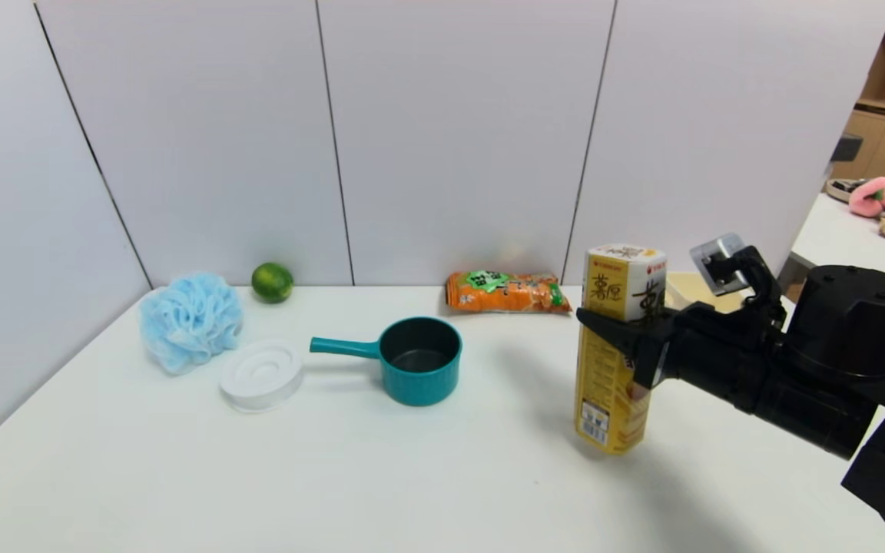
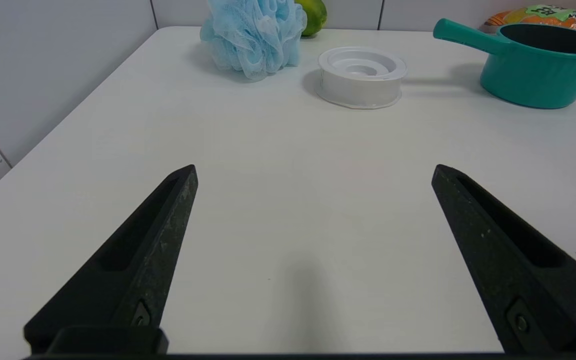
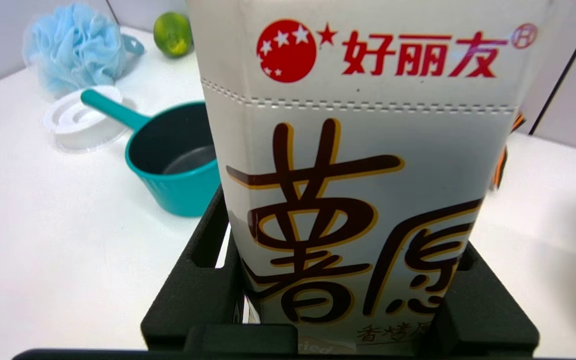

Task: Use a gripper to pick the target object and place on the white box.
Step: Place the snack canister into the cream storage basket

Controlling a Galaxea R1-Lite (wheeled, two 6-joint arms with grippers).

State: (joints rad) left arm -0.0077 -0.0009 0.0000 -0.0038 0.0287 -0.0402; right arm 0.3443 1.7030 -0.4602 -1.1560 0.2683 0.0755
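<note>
The target object, a tall yellow-and-white snack carton (image 1: 610,399) with brown characters, stands upright at the right of the table. My right gripper (image 1: 610,319) comes in from the right and is shut on its upper half. In the right wrist view the carton (image 3: 358,150) fills the space between the black fingers (image 3: 203,270), which press on both of its sides, inside the right gripper (image 3: 343,225). A cream sliver of the white box (image 1: 684,290) shows just behind the carton, mostly hidden by my right arm. My left gripper (image 2: 314,170) hovers open over bare table.
A teal saucepan (image 1: 419,361) sits mid-table with its handle to the left. Beside it are a round white lidded container (image 1: 262,375) and a blue mesh sponge (image 1: 190,319). A lime (image 1: 272,282) and an orange snack bag (image 1: 508,292) lie against the back wall.
</note>
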